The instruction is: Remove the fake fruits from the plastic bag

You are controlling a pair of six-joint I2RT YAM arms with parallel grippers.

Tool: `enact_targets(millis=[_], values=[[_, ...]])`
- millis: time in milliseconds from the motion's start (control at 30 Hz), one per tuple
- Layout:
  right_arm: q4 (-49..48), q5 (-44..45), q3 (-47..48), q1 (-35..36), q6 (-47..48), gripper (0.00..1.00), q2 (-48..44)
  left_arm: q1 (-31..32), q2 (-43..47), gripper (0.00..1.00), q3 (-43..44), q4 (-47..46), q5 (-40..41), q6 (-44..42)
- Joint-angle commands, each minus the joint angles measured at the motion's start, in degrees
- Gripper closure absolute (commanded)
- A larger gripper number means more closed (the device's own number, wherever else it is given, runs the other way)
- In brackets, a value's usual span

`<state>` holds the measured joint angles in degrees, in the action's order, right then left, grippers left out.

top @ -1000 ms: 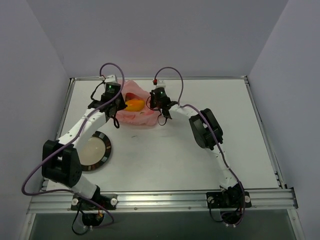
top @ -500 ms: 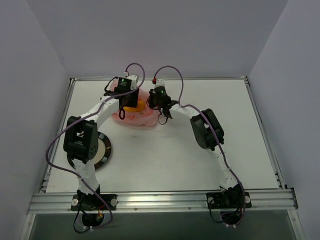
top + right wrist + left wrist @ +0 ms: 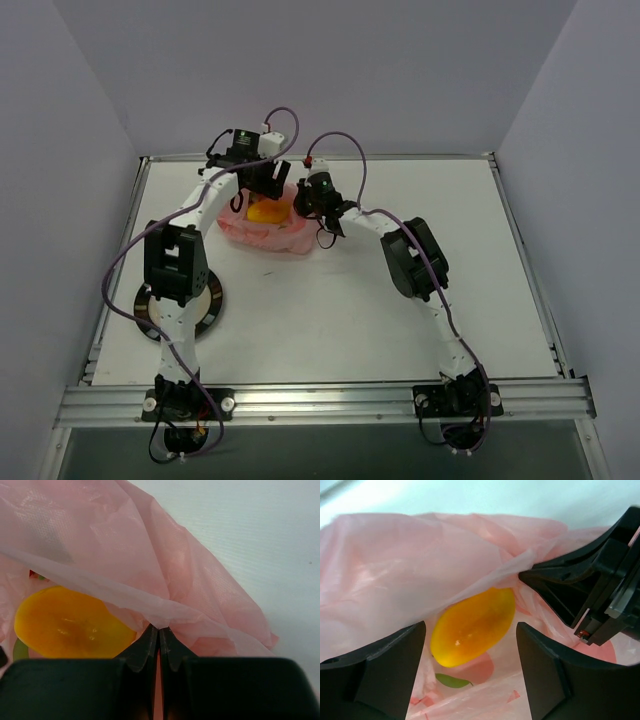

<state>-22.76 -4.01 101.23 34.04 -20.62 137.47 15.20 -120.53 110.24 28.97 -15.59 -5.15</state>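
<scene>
White table, grey walls behind. Pink plastic bag lies crumpled on it. Yellow-orange mango sits inside the bag at its open mouth, half under the top film. R gripper at the bag's right edge, jaws closed tight, pinching a fold of that film and holding it up. L gripper over the bag's mouth, spread wide, fingers either side of the mango w/ gaps. Red/green speck beyond the mango, inside the bag, too small to ID. Dark plate near-left of the bag, well apart, partly under L arm.
</scene>
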Motion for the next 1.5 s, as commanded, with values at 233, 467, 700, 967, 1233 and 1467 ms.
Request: enact_targets(millis=[233, 467, 700, 967, 1233, 1467], values=[[-0.79, -0.91, -0.16, -0.55, 0.32, 1.0, -4.58, 0.09, -0.32, 0.21, -1.16, 5.66, -2.78, -4.17], [-1.23, -1.53, -1.21, -0.47, 0.05, 1.0, -5.19, 0.18, -3.74, 0.08, -0.37, 4.69, 0.65, -4.34], [-1.23, -1.7, -0.77, -0.47, 0.41, 1.0, -5.2, 0.44, -5.77, 0.05, -0.02, 3.9, 1.97, -4.34], [-1.41, -2.4, -0.68, -0.64, 0.06, 1.0, -5.11, 1.15, -5.77, 0.07, -1.77, 1.97, 4.17, -4.17], [-1.93, -2.32, -1.3, -0.64, -0.21, 1.0, -5.81, 1.15, 1.17, 0.73, -8.44, -2.07, 5.84, -3.12], [-2.64, -2.49, -1.83, -0.56, -0.65, 1.0, -6.16, 1.06, 12.58, 0.83, -14.95, -8.13, 4.44, 3.11]])
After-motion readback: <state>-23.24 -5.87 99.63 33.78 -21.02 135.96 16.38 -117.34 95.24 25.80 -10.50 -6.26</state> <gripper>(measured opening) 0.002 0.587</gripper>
